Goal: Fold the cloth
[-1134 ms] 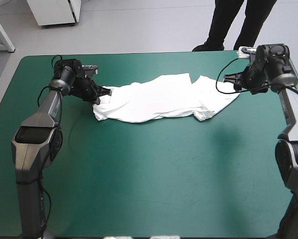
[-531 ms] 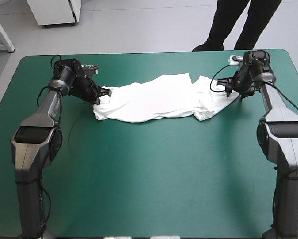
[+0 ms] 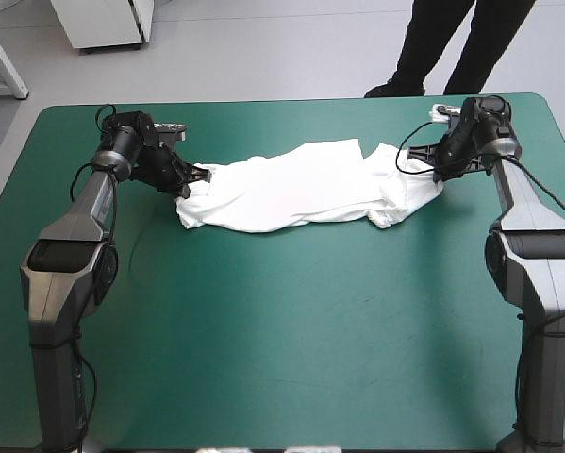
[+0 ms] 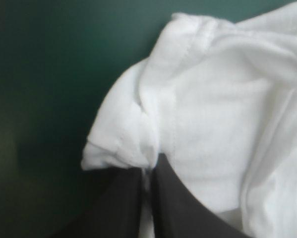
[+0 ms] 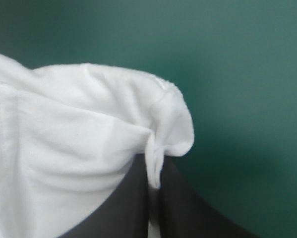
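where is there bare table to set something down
The near half of the teal-green cover, from the T-shirt to the near edge, is bare. A narrow strip runs beyond the T-shirt to the far edge. Crowded: the shirt's ends, where the left tool and right tool pinch it.

**Grey links, black joints**

The left arm (image 3: 74, 222) and right arm (image 3: 527, 212) are silver-grey, boxy links joined by rounded black collars, with black housings at the wrists. The fingers (image 4: 185, 208) are plain black, broad, curved like fins, tapering to points.
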`<state>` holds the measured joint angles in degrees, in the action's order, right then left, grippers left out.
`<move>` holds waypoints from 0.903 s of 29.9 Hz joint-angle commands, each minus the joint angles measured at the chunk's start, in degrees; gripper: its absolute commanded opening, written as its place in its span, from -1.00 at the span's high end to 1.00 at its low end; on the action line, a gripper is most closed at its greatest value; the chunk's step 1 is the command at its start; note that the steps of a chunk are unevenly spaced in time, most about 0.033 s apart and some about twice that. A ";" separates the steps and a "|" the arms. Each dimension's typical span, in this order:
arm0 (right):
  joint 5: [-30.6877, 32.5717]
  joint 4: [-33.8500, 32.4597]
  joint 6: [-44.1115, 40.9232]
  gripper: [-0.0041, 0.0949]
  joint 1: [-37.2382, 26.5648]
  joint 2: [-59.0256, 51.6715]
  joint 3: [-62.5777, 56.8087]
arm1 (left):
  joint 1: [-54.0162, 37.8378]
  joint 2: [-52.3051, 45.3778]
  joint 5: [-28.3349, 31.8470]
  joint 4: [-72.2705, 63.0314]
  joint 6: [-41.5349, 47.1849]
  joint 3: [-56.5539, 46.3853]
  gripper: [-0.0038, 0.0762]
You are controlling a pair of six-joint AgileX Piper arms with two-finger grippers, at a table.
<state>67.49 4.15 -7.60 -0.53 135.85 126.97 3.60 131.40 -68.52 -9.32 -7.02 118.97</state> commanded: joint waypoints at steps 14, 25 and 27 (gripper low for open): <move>3.95 -1.52 0.93 0.95 -0.02 -20.73 0.04 | 0.27 -20.42 -4.76 0.66 -0.23 3.17 0.93; 3.95 -0.24 3.31 0.95 4.34 -40.70 0.04 | 0.27 -39.20 -5.12 -5.74 -1.43 3.17 0.93; 3.95 -0.93 3.31 0.95 6.13 -44.08 0.04 | 0.27 -42.45 -4.82 -6.63 -1.74 3.17 0.93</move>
<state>71.53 4.11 -5.13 3.70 99.03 125.50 3.65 96.40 -71.50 -12.78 -8.26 120.26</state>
